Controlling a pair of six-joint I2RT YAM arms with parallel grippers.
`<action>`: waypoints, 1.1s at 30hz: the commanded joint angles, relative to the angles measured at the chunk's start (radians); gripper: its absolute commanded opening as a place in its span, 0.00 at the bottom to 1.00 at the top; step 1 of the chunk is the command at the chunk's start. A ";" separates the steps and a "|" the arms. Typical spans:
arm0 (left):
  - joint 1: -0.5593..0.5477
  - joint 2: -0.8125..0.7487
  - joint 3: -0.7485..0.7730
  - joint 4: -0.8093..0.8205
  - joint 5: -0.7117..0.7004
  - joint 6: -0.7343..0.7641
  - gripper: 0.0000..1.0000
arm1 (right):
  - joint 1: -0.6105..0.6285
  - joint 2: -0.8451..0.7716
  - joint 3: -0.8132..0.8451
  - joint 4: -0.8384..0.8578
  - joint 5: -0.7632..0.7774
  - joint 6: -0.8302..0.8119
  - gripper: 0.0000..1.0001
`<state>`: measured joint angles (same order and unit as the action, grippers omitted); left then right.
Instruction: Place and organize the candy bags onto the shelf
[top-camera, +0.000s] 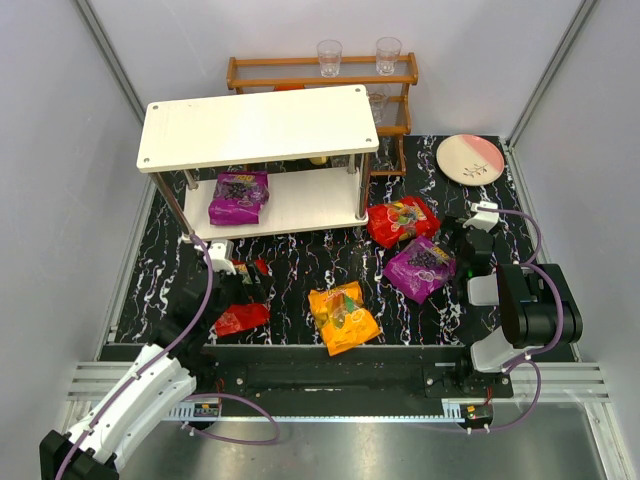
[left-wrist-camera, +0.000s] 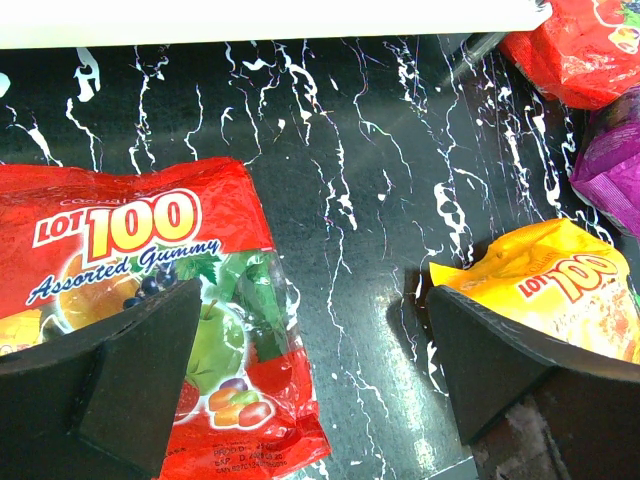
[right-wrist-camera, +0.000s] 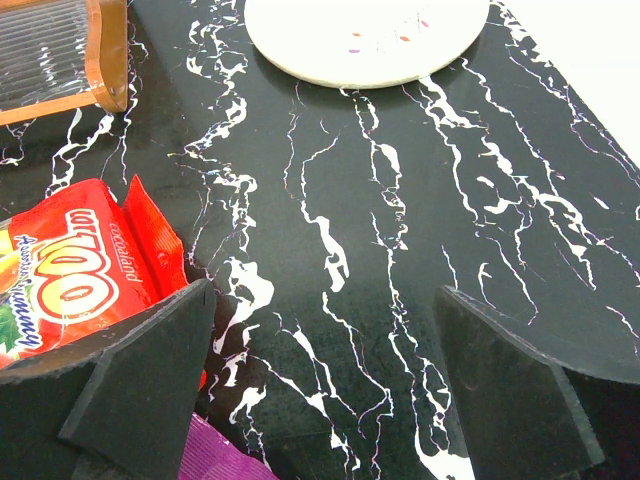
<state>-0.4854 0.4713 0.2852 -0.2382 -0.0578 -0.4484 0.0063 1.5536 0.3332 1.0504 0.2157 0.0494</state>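
Black marbled tabletop (top-camera: 300, 255) lies under both arms. The left gripper (left-wrist-camera: 312, 340), jaws wide, hangs with one finger over a red candy bag (left-wrist-camera: 150, 290). The bag's long axis runs toward the shelf (top-camera: 255, 125), title end nearest it. The right gripper (right-wrist-camera: 325, 330) also gapes, beside another red bag (right-wrist-camera: 70, 280). One purple bag (top-camera: 238, 197) lies on the shelf's lower board.

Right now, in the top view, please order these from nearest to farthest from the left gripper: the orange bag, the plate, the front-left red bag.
Measured from the left gripper:
1. the red bag, just beside it, front left.
2. the orange bag, front centre.
3. the plate, far right corner.
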 joint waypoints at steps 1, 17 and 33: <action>-0.005 0.001 0.023 0.037 -0.019 0.010 0.99 | 0.000 0.002 0.024 0.042 -0.010 -0.014 1.00; -0.005 0.000 0.029 0.030 -0.031 0.010 0.99 | 0.000 0.002 0.024 0.040 -0.010 -0.013 1.00; -0.004 -0.022 0.031 0.016 -0.031 0.002 0.99 | 0.000 0.002 0.024 0.043 -0.009 -0.013 1.00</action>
<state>-0.4854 0.4526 0.2855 -0.2535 -0.0750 -0.4488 0.0063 1.5536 0.3332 1.0504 0.2157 0.0494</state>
